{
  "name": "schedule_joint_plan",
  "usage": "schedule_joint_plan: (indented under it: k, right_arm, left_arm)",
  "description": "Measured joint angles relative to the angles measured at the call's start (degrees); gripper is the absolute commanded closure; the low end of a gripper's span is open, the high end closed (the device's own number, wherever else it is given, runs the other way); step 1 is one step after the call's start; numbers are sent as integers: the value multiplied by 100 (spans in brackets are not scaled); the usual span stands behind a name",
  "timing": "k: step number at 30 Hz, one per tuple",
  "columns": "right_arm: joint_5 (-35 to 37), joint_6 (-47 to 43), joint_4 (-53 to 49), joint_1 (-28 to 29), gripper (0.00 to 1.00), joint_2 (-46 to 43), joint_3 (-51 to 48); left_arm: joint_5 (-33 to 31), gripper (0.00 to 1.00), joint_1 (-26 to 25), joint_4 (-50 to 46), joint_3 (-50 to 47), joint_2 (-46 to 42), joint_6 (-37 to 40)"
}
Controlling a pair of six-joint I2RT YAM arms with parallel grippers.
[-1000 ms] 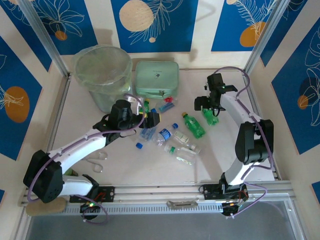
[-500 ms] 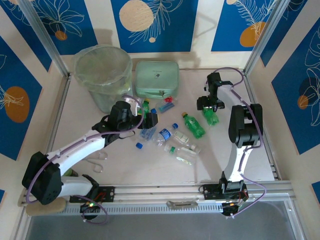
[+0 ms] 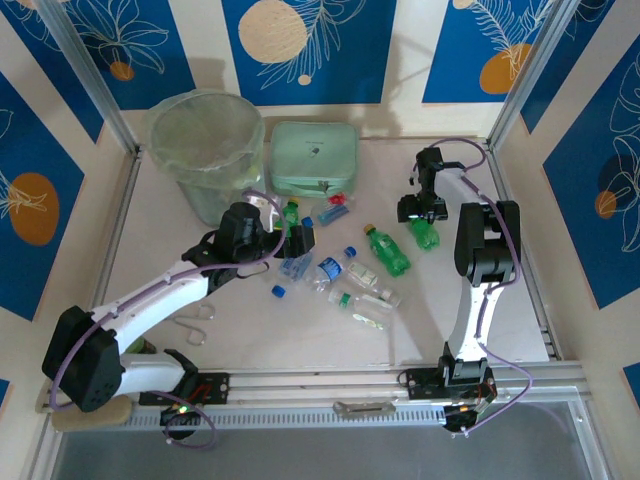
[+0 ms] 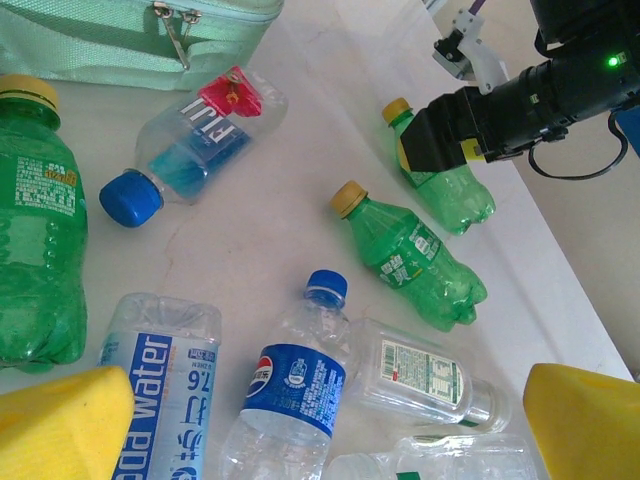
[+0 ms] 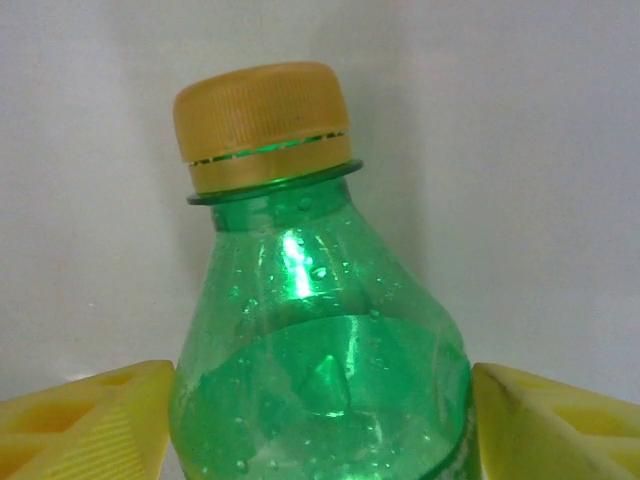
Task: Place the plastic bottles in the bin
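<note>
R wrist cam: R hand [image 5: 322, 405] straddles green bottle [image 5: 300, 290] (grip unclear); L hand [image 4: 325, 425] open.

A robot lab cell: aluminium frame posts [image 3: 90, 85], printed blue panels [image 3: 350, 60], two arms [image 3: 160, 290] bolted at a table [image 3: 250, 325].

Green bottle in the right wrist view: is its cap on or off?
On. A yellow cap sits on the neck of the green bottle, above its collar ring.

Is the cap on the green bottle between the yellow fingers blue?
No, the green bottle wears a golden-yellow cap.
</note>
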Motion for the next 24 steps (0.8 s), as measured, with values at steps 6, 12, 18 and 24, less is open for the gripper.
schedule_joint_plan:
  k: [6, 12, 18, 24]
  right_arm:
    - [-46, 55, 0, -7, 30, 50, -7]
    - [-74, 138, 0, -37, 41, 59, -7]
    - [-195, 356, 20, -107, 45, -9, -79]
    - [-658, 828, -59, -144, 47, -654, -293]
  left_arm:
    - [-22, 0, 0, -52, 0, -2, 2]
    - [-120, 0, -2, -125, 0, -26, 2]
    - [-133, 0, -4, -155, 0, -76, 2]
    - [-127, 0, -4, -151, 7, -74, 0]
